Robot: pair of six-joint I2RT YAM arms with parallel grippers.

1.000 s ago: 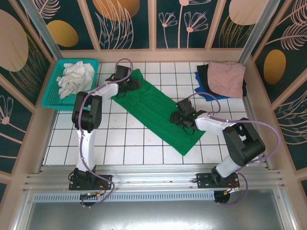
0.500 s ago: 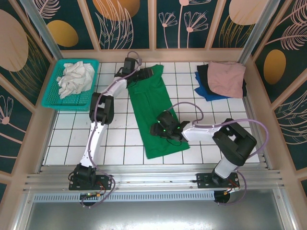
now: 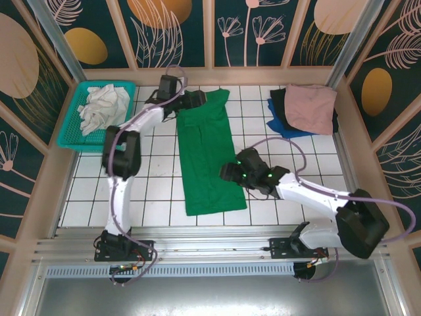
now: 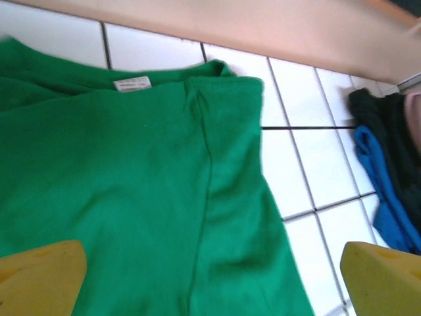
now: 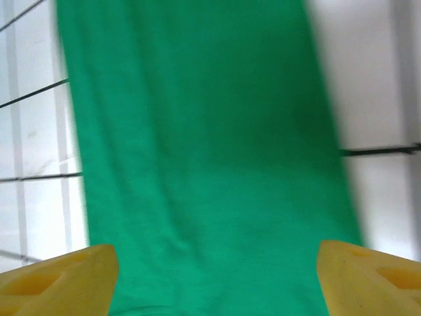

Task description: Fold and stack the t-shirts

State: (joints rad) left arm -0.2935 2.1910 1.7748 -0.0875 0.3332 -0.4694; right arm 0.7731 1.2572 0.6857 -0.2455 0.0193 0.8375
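Note:
The bright green t-shirt lies as a long narrow strip running from the back of the table toward the front. Its collar end with a white label is at the back. My left gripper hovers open over that collar end, its yellow fingertips spread wide above the cloth. My right gripper is open at the strip's right edge, low over the green cloth, with nothing pinched between its fingertips. A pink t-shirt tops a folded stack over black and blue ones.
A teal mesh basket holding crumpled white cloth stands at the back left. The folded stack sits in the back right corner, and its blue and black edges lie near the left gripper. Wooden walls ring the white tiled table.
The green shirt swung from a diagonal lie to straight front-to-back. Both grippers opened and let go of it. The right arm folded back more, its elbow swinging out to the front right.

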